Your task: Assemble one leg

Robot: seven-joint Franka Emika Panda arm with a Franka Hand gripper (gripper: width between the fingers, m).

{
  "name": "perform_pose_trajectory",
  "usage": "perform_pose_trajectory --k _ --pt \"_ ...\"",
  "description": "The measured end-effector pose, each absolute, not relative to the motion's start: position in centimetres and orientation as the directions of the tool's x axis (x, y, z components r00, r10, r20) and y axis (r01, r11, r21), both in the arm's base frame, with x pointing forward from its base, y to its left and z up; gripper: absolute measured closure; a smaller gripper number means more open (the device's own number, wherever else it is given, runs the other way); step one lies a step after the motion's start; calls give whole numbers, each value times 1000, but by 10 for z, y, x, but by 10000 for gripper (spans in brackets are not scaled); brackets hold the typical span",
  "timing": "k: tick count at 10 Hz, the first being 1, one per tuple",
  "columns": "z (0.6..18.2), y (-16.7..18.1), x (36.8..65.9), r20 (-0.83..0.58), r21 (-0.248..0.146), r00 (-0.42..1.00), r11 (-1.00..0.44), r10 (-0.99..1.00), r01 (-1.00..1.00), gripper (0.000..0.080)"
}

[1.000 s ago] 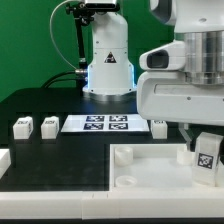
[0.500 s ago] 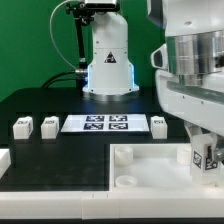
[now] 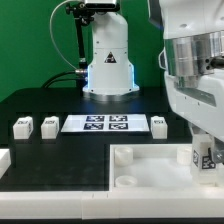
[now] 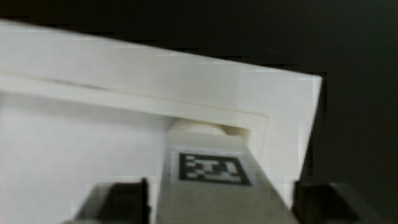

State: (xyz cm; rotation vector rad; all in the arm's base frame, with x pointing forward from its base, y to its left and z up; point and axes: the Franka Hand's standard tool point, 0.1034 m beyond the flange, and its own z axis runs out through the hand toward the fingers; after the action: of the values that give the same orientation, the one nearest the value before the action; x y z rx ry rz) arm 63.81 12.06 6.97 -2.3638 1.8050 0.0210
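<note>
The tray is seen nearest, across the lower part of the ext. view, w/ round sockets at its corners. At its corner in the lower right of that frame the leg is held upright, tag face showing, by the gripper. In the wrist view the leg is clamped btwn both fingers, so the gripper is judged closed on it. What looks like a socket is glimpsed just past the leg's end. Whether the leg is seated yet cannot be told.

Farther back, three spare blocks and the marker board are lined up mid-frame, the arm base behind them.

Risks, as judged: if the leg is pushed down off-centre, it could be caught on the socket rim and tilted or jammed. The tray could be shoved sideways by that same push. If released early, the leg could be toppled.
</note>
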Motion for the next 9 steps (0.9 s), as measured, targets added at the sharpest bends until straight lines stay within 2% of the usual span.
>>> perform_pose_trajectory --k 1,2,5,6,7,8,9 --pt "69 119 637 -78 -135 484 -472 -871 -871 266" --pt "70 122 637 -42 -132 642 -633 -765 -763 186" --pt "69 120 637 1 -135 826 -819 -563 -558 151" --pt "70 116 639 47 -102 940 -938 -337 -332 151" --pt "74 112 644 83 -68 992 -993 -98 -93 150" --pt "76 110 647 104 -57 994 -998 31 37 150" --pt "75 112 646 95 -74 993 -995 -70 -63 150"
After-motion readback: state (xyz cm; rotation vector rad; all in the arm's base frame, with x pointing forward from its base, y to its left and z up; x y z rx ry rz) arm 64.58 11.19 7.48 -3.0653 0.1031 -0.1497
